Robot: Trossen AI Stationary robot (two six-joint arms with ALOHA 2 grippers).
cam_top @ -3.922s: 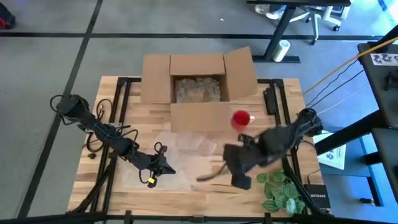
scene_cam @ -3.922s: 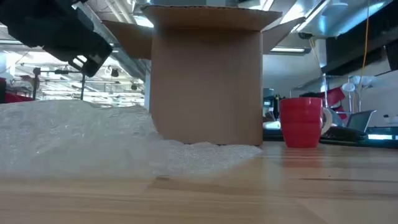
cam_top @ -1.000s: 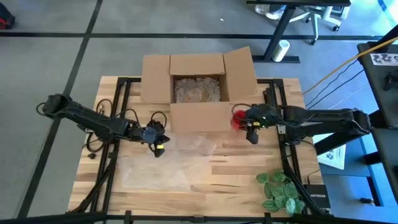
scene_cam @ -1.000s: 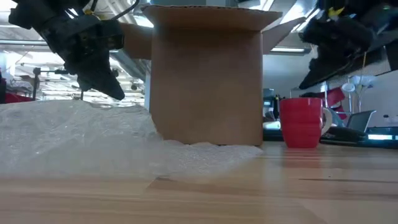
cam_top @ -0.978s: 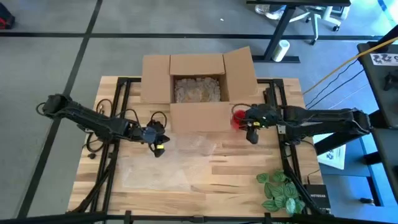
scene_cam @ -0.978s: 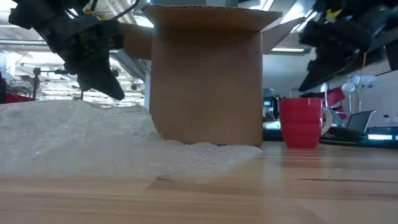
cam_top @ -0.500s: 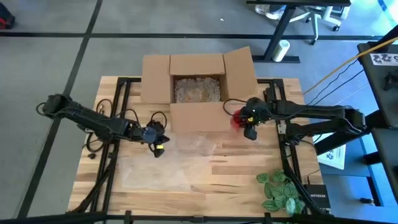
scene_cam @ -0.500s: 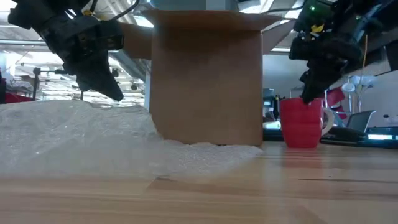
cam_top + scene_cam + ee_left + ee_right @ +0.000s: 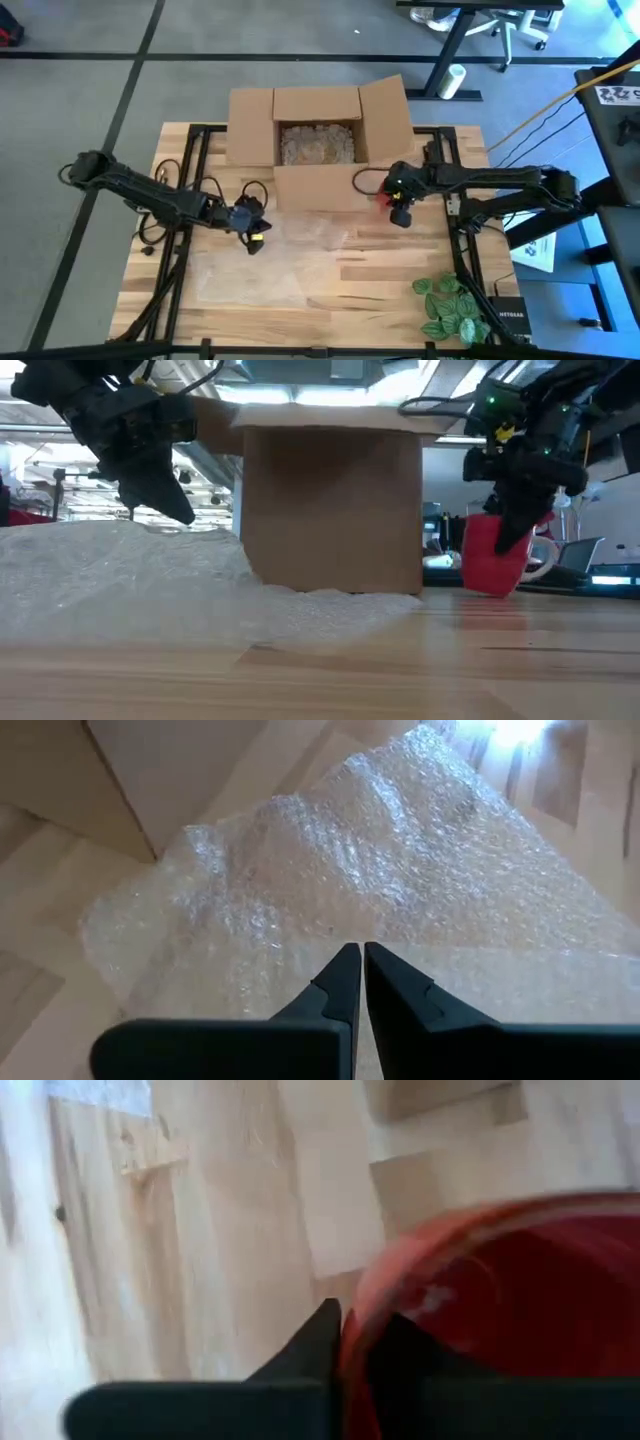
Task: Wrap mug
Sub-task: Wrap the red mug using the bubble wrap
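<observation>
Two arms are in play, going view by view.

High view: the right hand (image 9: 399,203) sits right over the red mug (image 9: 385,195), which is just beside the front right corner of the cardboard box (image 9: 318,140) on the tabletop (image 9: 380,280). The left hand (image 9: 251,222) hovers over the far edge of the bubble wrap sheet (image 9: 260,265), well apart from the mug. A fake plant (image 9: 450,305) lies at the near right corner, worth steering clear of.

Low view: the mug (image 9: 497,555) looks tilted, its base lifting on one side, with the right hand (image 9: 515,525) pinching its rim from above. The handle pokes out to the side away from the box. The left hand (image 9: 160,480) hangs just above the wrap (image 9: 130,580).

Left wrist view: the left hand (image 9: 355,965) is pinched narrow with nothing in it, wrap (image 9: 380,890) spread out ahead.

Right wrist view: one finger is inside and one outside the red rim (image 9: 470,1270), so the right hand (image 9: 355,1335) is clamped on the mug wall.

My take: a rim pinch is a shaky hold, so lift slow and straight, keep the mug from swinging into the box, and set it down on the middle of the wrap so there's enough sheet on all sides to fold over.
</observation>
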